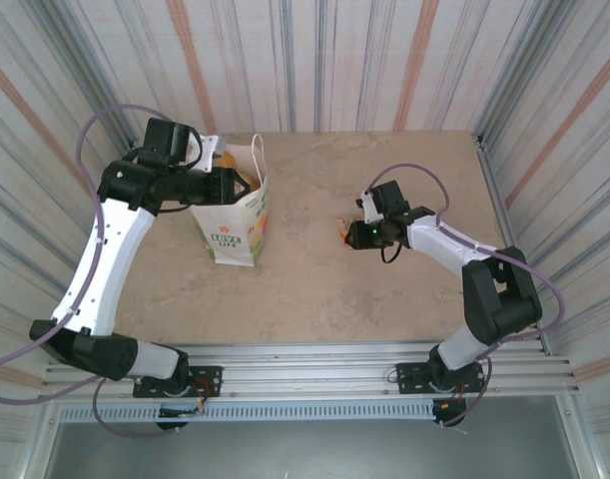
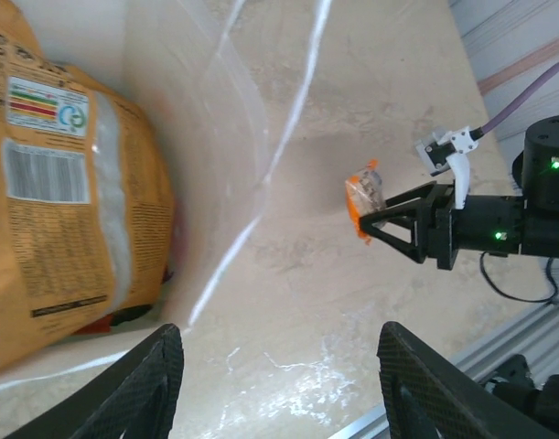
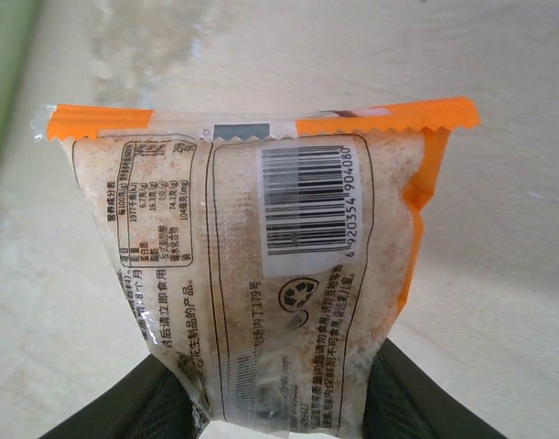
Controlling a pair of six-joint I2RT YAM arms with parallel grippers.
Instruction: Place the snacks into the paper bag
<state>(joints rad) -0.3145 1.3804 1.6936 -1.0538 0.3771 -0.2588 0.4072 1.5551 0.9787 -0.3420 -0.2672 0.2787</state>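
R pincer (image 1: 352, 232) pinches orange packet (image 3: 270, 274), long axis upright, mid-table; paper bag (image 1: 235, 225) lies twd left edge. L pincer (image 2: 279, 384) spread by bag mouth.

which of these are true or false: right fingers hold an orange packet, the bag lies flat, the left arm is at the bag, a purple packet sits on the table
1. The right gripper has its fingers closed on an orange-edged packet. True.
2. The paper bag lies flat. False: it stands upright.
3. The left gripper is at the bag's mouth, fingers apart, with an orange packet inside. True.
4. A purple packet sits on the table. False: none is visible there.
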